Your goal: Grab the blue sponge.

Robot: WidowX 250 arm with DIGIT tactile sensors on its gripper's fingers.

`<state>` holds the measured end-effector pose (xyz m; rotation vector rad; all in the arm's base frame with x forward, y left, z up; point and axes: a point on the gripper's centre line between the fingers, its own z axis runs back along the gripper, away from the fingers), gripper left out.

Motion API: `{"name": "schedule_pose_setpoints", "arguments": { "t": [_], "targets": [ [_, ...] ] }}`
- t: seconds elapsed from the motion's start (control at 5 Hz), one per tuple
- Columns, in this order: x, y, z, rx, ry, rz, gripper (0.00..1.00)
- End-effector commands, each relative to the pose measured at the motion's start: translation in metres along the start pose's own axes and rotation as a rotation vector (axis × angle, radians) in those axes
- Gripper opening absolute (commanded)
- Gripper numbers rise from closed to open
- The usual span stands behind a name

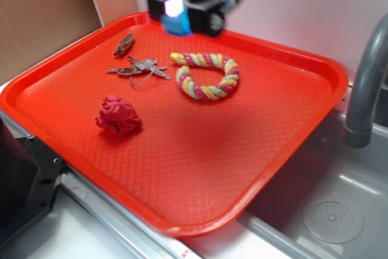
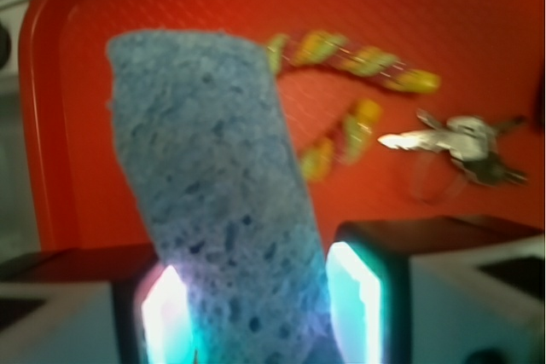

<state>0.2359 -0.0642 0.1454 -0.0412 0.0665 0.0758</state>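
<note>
My gripper (image 1: 177,13) hangs above the far edge of the red tray (image 1: 291,144), shut on the blue sponge (image 1: 176,25), which is lifted off the tray. In the wrist view the light-blue porous sponge (image 2: 217,193) stands between my two glowing fingers (image 2: 354,304) and juts out over the tray, filling the gap between them. The sponge's gripped end is hidden below the frame.
A yellow, pink and green rope ring (image 1: 206,76) lies just in front of the gripper. A bunch of keys (image 1: 138,68) and a brown fob (image 1: 124,44) lie to its left. A red wadded paper ball (image 1: 118,115) sits nearer. A grey faucet (image 1: 364,83) and sink stand at right.
</note>
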Motion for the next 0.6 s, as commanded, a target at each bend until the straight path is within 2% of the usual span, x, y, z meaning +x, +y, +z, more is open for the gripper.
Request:
{"name": "schedule_pose_setpoints", "arguments": {
  "t": [0.0, 0.2, 0.4],
  "targets": [
    [-0.038, 0.064, 0.059, -0.055, -0.116, 0.025, 0.00],
    [-0.047, 0.076, 0.058, -0.088, -0.154, 0.049, 0.00],
    [-0.045, 0.088, 0.059, -0.135, -0.170, 0.025, 0.00]
  ]
}}
